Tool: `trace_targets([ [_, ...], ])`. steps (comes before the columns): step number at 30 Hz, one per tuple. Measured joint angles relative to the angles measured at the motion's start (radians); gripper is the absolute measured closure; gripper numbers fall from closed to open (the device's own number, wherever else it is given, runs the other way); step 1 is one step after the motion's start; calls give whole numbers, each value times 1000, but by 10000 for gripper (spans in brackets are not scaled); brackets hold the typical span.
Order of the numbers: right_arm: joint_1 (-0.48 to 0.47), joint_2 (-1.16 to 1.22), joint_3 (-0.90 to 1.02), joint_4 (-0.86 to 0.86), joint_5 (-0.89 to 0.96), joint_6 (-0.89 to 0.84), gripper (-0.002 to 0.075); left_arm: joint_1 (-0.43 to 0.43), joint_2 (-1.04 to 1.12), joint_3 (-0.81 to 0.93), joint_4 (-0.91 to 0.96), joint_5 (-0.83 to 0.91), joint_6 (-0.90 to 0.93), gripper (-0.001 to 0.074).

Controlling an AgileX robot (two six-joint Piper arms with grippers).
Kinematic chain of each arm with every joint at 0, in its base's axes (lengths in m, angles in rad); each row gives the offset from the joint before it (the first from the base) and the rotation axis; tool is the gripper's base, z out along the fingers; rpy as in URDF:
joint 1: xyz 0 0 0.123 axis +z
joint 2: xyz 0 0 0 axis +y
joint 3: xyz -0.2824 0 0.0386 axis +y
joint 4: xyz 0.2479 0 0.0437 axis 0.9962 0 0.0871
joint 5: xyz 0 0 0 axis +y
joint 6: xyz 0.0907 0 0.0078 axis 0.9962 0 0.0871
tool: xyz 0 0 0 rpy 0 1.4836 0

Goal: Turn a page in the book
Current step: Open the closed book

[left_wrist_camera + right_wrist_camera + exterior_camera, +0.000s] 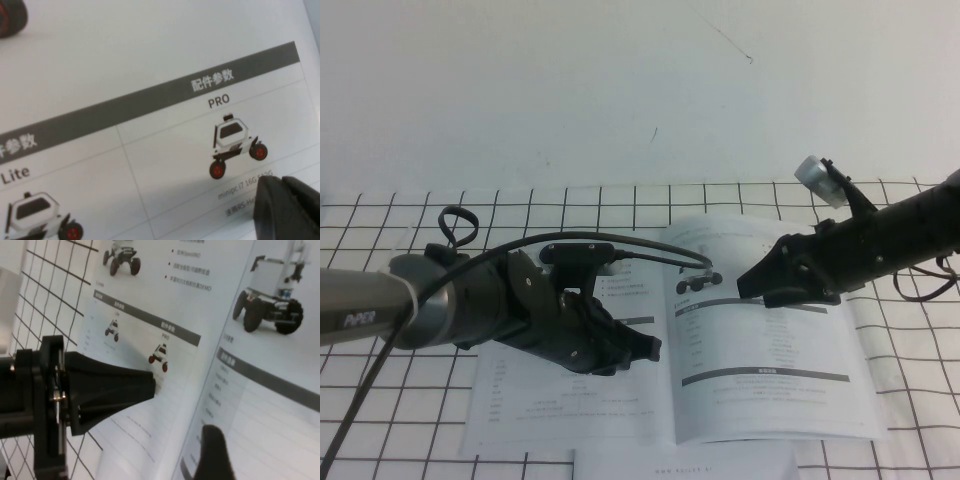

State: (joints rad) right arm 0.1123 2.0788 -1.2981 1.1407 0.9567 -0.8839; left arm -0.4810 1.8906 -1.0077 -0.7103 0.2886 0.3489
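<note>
From the high view, the book [720, 340] is lying open on the gridded desk [910, 400]. The left gripper [645, 348], clenched, is hovering over its left page; the right gripper [752, 283], fingers unreadable, is hanging over the right page [770, 350].

The left wrist view is showing one fingertip [287, 210] just above the printed table.

In the right wrist view, the left gripper [145, 385] is pointing toward the spine.

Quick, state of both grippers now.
Left gripper: shut, over the book's left page, holding nothing.
Right gripper: cannot tell, over the right page.

one open book [720, 370], one plain white booklet [685, 464] below it, one gridded desk [910, 400], two claws: left claw [645, 350], right claw [752, 283].
</note>
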Motion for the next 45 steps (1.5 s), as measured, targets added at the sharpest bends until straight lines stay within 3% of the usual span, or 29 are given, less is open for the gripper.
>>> trace_targets([
  [7,-2,0,-16,-29,2,3,270,0,0,0,0,0,0,737],
  [16,-3,0,-123,-510,10,272,270,0,0,0,0,0,4,737],
  [21,-3,9,-128,-608,8,324,270,0,0,0,0,0,4,737],
  [35,-6,48,-132,-591,-10,384,270,0,0,0,0,0,22,737],
  [45,-10,65,-132,-241,42,184,270,0,0,0,0,0,22,737],
])
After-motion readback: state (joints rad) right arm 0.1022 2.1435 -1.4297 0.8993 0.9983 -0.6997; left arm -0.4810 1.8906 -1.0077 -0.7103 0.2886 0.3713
